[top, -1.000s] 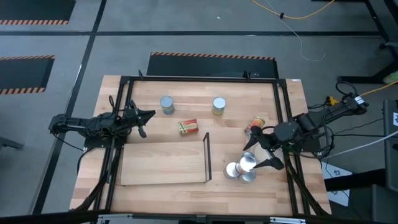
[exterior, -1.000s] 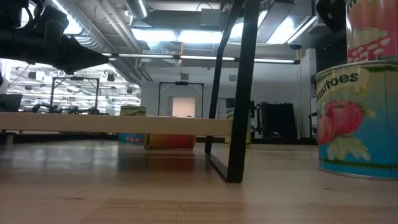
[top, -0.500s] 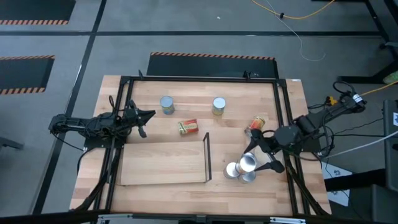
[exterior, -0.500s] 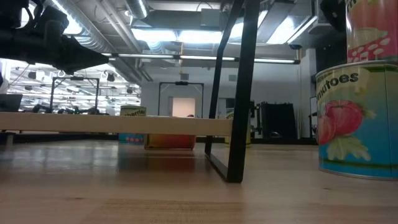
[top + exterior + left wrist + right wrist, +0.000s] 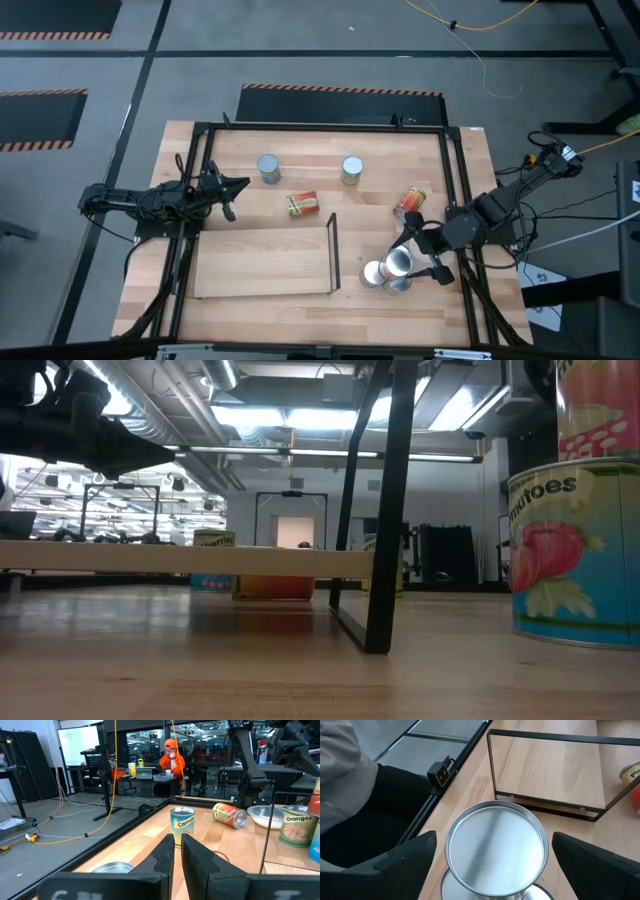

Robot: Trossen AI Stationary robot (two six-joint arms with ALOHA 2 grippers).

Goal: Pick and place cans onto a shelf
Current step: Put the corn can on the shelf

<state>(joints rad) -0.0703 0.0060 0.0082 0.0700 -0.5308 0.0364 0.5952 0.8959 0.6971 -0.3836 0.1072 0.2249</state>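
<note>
Planked wooden table [image 5: 300, 140] on a grey floor with hazard-striped mats. The pale shelf [image 5: 260, 262] lies bare near the front. The right gripper [image 5: 418, 250] hangs spread wide either side of the top can [image 5: 495, 852] in the stack [image 5: 390, 270], not touching. The left gripper [image 5: 228, 196] waits by the left edge, fingers nearly together and empty. 2 cans [image 5: 268, 168] stand at the back. A person in orange [image 5: 172, 757] sits at desks beyond.

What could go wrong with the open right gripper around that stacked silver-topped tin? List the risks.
1. The silver-topped round tin sits stacked on other tins. The open right gripper straddles it, so an off-centre squeeze might topple the stack.
2. The pale wood shelf has its thin black frame close by, so a low carry could clip it.
</note>
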